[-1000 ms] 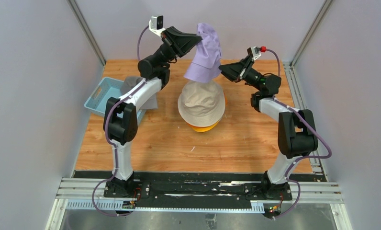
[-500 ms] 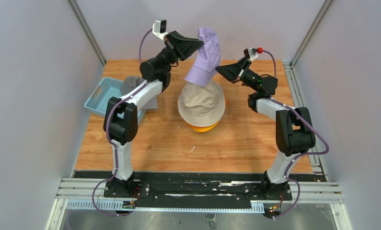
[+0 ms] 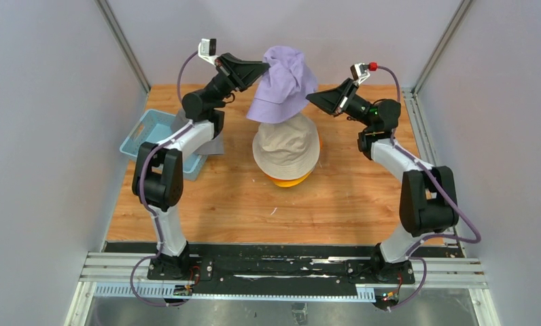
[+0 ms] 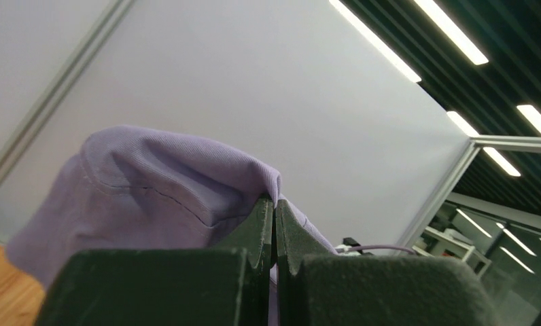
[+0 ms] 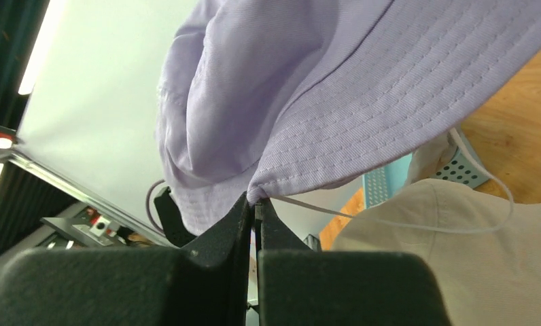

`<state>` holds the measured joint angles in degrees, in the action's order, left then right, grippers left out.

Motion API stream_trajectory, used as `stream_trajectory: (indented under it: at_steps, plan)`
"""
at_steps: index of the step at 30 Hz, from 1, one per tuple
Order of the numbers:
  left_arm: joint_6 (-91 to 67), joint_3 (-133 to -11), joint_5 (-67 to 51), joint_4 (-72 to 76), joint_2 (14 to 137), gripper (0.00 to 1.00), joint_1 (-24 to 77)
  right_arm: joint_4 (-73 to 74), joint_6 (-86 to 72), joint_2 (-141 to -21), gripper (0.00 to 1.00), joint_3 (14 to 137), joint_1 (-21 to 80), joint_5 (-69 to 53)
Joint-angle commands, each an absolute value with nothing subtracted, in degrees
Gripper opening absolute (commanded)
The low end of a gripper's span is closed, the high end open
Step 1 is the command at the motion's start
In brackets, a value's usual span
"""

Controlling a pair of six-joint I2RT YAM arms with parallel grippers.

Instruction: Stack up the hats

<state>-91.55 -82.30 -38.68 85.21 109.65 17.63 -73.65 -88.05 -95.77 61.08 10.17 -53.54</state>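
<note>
The lavender hat point(image 3: 281, 85) hangs in the air above the stack, held from both sides. My left gripper point(image 3: 266, 66) is shut on its crown at the left; in the left wrist view the hat point(image 4: 159, 190) drapes over the shut fingertips point(image 4: 274, 204). My right gripper point(image 3: 310, 100) is shut on the brim's right edge point(image 5: 254, 198); the lavender hat point(image 5: 322, 88) fills that view. Below it the beige hat point(image 3: 286, 144) tops the stack, with an orange hat's rim point(image 3: 288, 180) showing underneath. A grey hat point(image 3: 186, 117) lies at the basket. The teal and yellow hats are hidden.
A light blue plastic basket point(image 3: 145, 136) stands at the left of the wooden table point(image 3: 240, 197), behind my left arm. Grey walls enclose the table on three sides. A thin white cord point(image 5: 404, 221) hangs from the lavender hat over the beige hat.
The left gripper has moved left and down. The lavender hat went from hanging narrow and vertical to stretched open wide above the beige hat.
</note>
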Motion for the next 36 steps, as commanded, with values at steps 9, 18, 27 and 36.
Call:
stream_trajectory:
  at_steps: [9,18,27,36]
  plan:
    - [-78.58,-75.28,-42.61,73.17,99.19,0.00,14.28,-53.10,-71.01,-90.94,0.01,64.68,11.59,-58.04]
    - [-69.41,-71.35,-43.69,63.07,95.34,0.00,11.30,-50.77,-68.78,-94.77,0.00,67.91,14.29,-58.15]
    - [-60.89,-67.59,-42.58,53.69,91.58,0.00,8.19,-47.96,-66.92,-99.01,0.00,72.37,16.98,-58.00]
    - [-55.43,-65.74,-41.75,47.47,89.58,0.00,7.38,-46.08,-66.02,-101.51,0.01,75.41,18.48,-58.46]
